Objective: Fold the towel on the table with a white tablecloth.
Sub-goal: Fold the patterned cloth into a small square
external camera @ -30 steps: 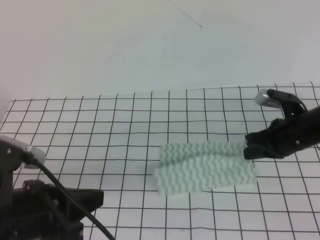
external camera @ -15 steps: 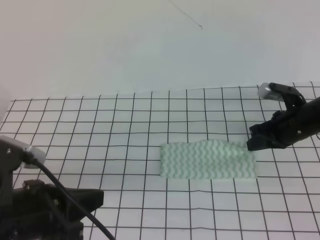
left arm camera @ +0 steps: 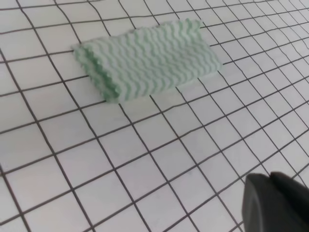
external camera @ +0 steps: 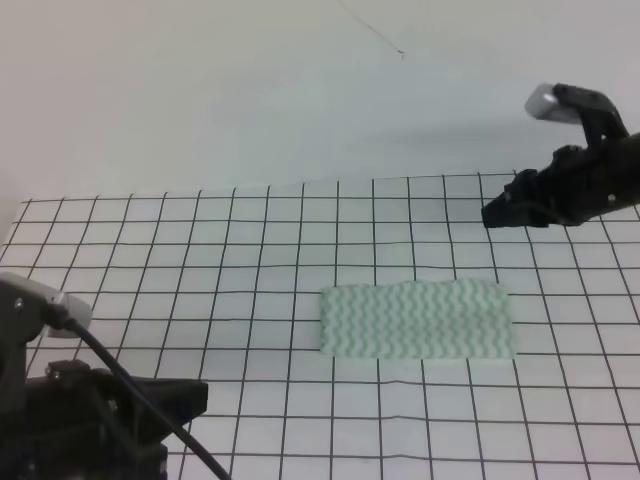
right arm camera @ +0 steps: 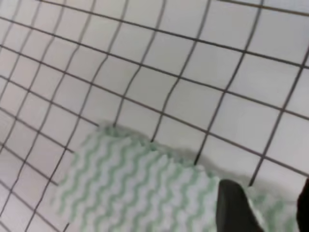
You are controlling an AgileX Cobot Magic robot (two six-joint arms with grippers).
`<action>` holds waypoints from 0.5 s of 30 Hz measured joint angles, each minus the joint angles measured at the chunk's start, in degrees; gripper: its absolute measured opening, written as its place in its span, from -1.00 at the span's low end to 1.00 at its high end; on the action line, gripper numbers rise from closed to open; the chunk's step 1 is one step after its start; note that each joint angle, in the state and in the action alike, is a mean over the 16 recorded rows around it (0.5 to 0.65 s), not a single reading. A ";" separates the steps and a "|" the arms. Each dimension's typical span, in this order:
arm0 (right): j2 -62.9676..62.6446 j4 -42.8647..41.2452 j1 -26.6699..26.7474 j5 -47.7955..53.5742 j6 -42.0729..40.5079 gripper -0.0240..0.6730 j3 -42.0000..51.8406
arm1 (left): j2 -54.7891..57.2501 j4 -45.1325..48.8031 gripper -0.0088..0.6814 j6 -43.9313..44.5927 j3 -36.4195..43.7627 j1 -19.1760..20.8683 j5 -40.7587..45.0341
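The towel [external camera: 418, 320] lies flat on the bench [external camera: 200, 260], a thin soft cloth with pale green and white wavy zigzag stripes, lying as a neat rectangle with doubled layers visible along its left edge in the left wrist view. The bench wears a white tablecloth printed with a thin black square grid, slightly rippled near the towel. The right pincer [external camera: 497, 213] hangs above the bench beyond the towel's far right corner, apart from the cloth and holding nothing; how far it is open I cannot tell. The left pincer [external camera: 190, 395] rests low at the near left, well apart from the towel, its opening unclear.
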 joint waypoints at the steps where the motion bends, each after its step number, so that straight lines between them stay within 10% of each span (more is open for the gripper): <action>1: -0.65 0.05 0.01 0.87 -0.40 -0.13 -0.26 | 0.27 -0.21 -0.98 0.11 -0.15 0.00 -0.25; 15: -9.52 -2.04 2.18 8.14 0.81 -0.68 -0.17 | 13.89 -2.68 -0.98 2.45 -8.78 0.00 -2.17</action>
